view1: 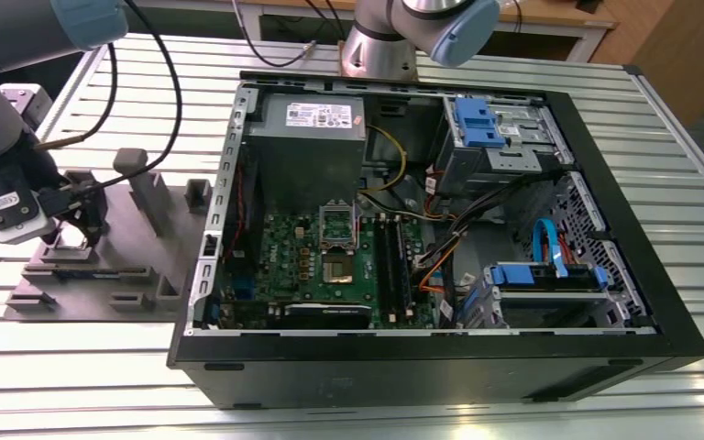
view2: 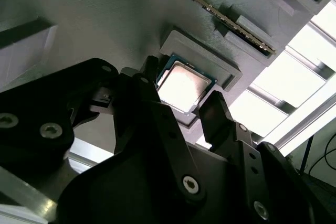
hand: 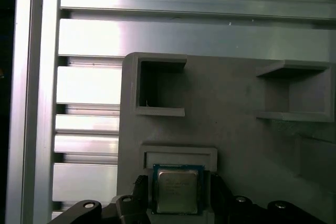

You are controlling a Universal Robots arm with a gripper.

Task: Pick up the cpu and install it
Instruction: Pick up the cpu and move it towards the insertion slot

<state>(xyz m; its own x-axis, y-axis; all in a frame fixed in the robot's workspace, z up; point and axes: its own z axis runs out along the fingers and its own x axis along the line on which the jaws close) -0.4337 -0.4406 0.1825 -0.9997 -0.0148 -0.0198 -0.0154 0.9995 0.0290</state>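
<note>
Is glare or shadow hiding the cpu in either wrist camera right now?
In the second wrist view the cpu has a pale sheen on its metal top, but its edges are readable. The table slats behind it are blown out white, and the claw is a dark silhouette. In the first wrist view the cpu is evenly lit, the slats glare, and the grey tray has shadowed pockets.

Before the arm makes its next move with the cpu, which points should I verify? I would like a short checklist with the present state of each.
1. The cpu lies flat in its seat in the grey holder: ok.
2. The hand is open: ok.
3. The fingers stand one on each side of the cpu: ok.
4. The fingers are low enough to catch the cpu's edges: cannot tell.
5. The socket on the motherboard is uncovered: ok.
</note>
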